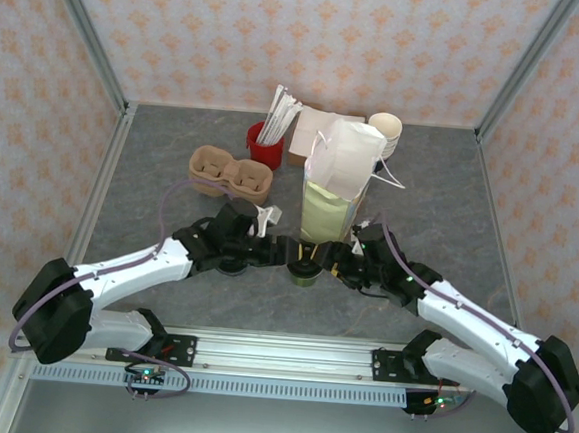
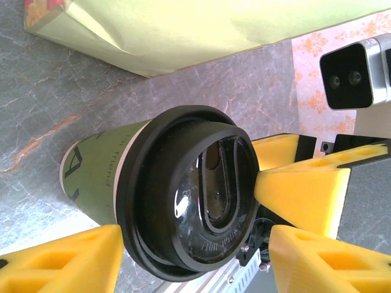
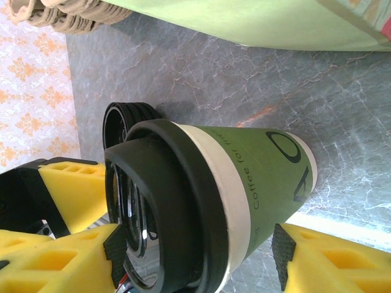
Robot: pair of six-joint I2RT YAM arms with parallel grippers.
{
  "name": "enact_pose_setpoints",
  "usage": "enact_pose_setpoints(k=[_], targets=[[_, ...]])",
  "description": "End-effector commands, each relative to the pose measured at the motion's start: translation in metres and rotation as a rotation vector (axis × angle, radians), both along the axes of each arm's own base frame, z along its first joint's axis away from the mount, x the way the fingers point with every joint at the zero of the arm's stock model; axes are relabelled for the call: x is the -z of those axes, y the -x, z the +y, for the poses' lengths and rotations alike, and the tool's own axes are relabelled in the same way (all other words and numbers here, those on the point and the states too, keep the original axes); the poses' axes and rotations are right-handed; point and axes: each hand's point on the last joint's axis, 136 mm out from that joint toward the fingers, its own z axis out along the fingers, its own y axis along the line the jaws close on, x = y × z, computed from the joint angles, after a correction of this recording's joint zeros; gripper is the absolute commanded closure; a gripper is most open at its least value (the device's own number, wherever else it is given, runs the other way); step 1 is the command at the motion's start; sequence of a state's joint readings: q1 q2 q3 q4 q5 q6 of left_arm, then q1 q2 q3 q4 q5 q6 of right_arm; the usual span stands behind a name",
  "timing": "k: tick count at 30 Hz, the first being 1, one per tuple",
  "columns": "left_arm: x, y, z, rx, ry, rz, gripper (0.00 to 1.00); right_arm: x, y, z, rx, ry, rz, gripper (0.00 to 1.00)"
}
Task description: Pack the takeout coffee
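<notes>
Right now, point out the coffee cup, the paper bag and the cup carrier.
coffee cup (image 3: 269,177): right wrist view, green side wall.
paper bag (image 1: 326,215): top view, pale green front.
cup carrier (image 1: 230,172): top view, ridge between its two pockets.

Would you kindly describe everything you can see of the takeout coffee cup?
The takeout coffee is a small paper cup with olive-green sides, dark printed lettering, a cream band at the top and a glossy black plastic lid with a raised rim, pressed on. It stands upright on the grey marbled table, just on the near side of the pale green bag. The left gripper and right gripper flank it closely; real contact cannot be told.
</notes>
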State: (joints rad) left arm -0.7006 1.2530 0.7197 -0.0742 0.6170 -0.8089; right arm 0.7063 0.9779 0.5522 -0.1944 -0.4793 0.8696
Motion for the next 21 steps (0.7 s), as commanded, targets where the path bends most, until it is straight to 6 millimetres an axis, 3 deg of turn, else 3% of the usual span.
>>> enact_pose_setpoints(k=[1, 21], targets=[[0.000, -0.003, -0.001, 0.005, -0.027, -0.018, 0.35, -0.008, -0.002, 0.003, -0.017, 0.001, -0.026, 0.34], [0.030, -0.005, -0.004, 0.016, -0.074, 0.028, 0.36, 0.021, 0.002, -0.018, 0.036, 0.111, 0.010, 0.39]])
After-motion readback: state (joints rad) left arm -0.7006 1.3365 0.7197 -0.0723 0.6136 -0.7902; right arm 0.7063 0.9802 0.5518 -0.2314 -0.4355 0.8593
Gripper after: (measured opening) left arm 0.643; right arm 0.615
